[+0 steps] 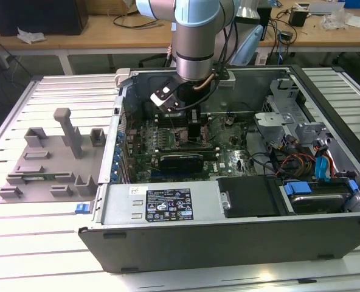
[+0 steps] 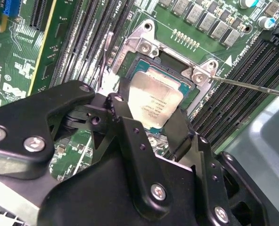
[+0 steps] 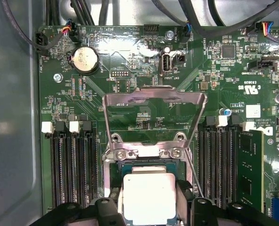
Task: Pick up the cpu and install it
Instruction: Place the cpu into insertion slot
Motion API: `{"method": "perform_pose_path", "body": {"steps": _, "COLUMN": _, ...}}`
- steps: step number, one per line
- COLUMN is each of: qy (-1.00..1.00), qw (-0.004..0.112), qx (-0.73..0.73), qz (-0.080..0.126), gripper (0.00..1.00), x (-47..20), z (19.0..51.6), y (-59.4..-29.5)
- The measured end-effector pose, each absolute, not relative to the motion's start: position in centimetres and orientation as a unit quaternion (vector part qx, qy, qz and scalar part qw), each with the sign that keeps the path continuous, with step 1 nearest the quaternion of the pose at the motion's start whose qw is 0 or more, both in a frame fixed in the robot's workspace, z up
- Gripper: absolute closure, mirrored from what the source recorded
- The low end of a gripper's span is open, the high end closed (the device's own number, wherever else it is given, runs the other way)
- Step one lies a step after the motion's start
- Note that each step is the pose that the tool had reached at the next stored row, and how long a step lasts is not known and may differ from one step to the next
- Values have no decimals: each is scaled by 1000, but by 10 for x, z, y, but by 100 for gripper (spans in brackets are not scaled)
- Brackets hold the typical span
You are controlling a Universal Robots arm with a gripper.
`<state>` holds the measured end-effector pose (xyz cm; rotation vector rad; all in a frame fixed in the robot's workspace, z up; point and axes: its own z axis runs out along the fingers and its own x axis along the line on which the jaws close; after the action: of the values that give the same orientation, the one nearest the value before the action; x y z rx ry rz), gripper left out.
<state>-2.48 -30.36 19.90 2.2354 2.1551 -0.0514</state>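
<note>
Inside the open computer case [image 1: 326, 79], the gripper [image 3: 149, 207] pinches the cpu [image 3: 149, 190] right at the socket [image 3: 130, 168], metal cover plate [image 3: 153, 96] lifted.

The cpu [image 3: 149, 195] is cut off by the first wrist view's edge, and the gripper [image 3: 149, 209] hides its flanks and whether it is seated.
</note>
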Motion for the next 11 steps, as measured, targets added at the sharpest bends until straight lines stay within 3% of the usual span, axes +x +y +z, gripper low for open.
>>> {"method": "perform_pose_path", "body": {"steps": 1, "qy": 694, "qw": 18, "qx": 720, "qz": -17, "gripper": 45, "x": -25, "z": 199, "y": -304}}
{"method": "perform_pose_path", "body": {"steps": 2, "qy": 694, "qw": 18, "qx": 720, "qz": -17, "gripper": 39, "x": -25, "z": 199, "y": -304}}
{"method": "perform_pose_path", "body": {"steps": 11, "qy": 694, "qw": 18, "qx": 720, "qz": -17, "gripper": 39, "x": -25, "z": 212, "y": -304}}
